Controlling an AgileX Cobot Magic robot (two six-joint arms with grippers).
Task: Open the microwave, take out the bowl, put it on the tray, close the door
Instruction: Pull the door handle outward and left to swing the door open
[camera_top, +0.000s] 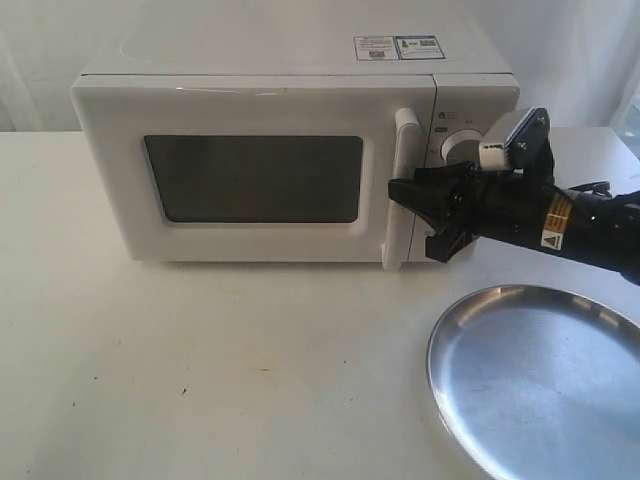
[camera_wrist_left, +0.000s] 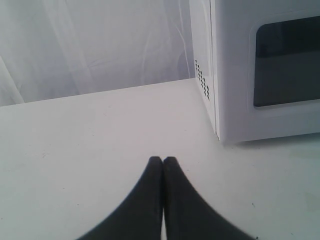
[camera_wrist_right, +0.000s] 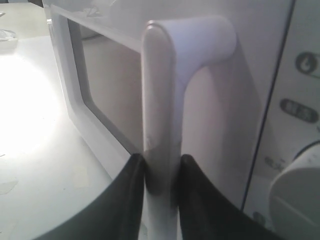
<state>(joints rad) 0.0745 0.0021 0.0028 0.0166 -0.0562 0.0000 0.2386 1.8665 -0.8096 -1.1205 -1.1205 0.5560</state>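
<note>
Nearest me, on the right of the table (camera_top: 200, 380), lies the tray (camera_top: 540, 390), shiny and bare. Off to the left, high over the table beside the microwave's left wall, the left pincer (camera_wrist_left: 163, 161) has its fingers pressed together with nothing between them.

Further back, the right pincer (camera_top: 410, 212) has reached in from the right and is clamped narrow around the handle (camera_top: 404, 150), one finger on each side of the bar, about halfway down. The door (camera_top: 250, 110) looks flush with the front of the microwave (camera_top: 300, 40), so I would say the opening is only beginning.

To do it well, I think the pull should follow an arc about the hinge on the far left edge, with the wrist turning as the door swings. A straight tug towards me might drag the whole box across the table or let the bar slip from the fingers. It should open wide enough to leave room to reach inside, and the arm should pass above the tray.

The bowl is not in sight. I take it to be behind the dark window, which shows nothing.

By count:
- one tray
- one microwave
- one door with one handle
- two pincers
- one knob (camera_top: 458, 148) in plain view, with the arm covering the panel below it
- two stickers (camera_top: 397, 47) on the top
- no bowl visible
</note>
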